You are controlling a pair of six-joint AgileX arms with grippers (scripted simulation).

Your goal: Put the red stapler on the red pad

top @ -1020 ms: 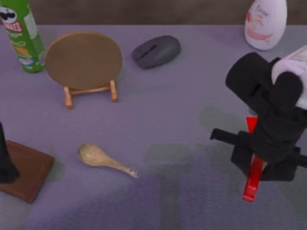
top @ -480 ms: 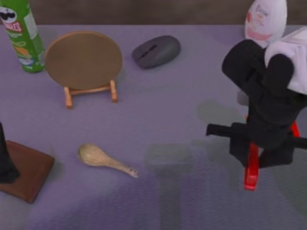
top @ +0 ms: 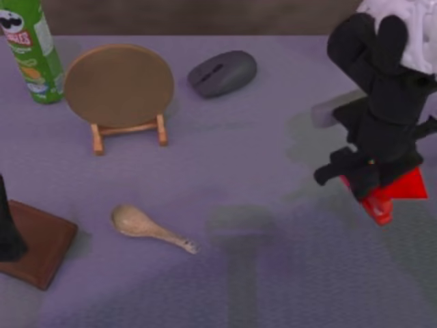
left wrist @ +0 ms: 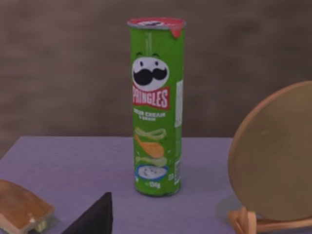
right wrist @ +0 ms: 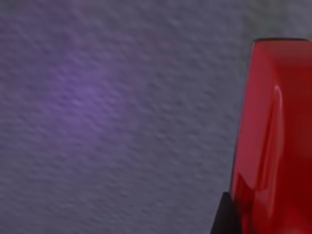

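You are seeing very little of the red stapler (top: 379, 207) from above: the right arm's black body is covering most of it, and only one bright red end is poking out below the right gripper (top: 369, 186), at the right side of the table (top: 259, 287). A flat red wedge beside that end is showing at the arm's edge, which looks like the red pad (top: 410, 184), though most of it is hidden and you cannot tell whether the stapler is touching it. The fingers are buried under the arm, so you cannot tell if they are clenched on the stapler or released. In the right wrist view the stapler (right wrist: 273, 146) is filling one side as a glossy, rounded red bar, cut off by the frame, above the grainy purple table cloth. The left gripper (top: 8, 225) is sitting parked at the left edge over a brown wooden board (top: 41, 239), mostly out of frame.
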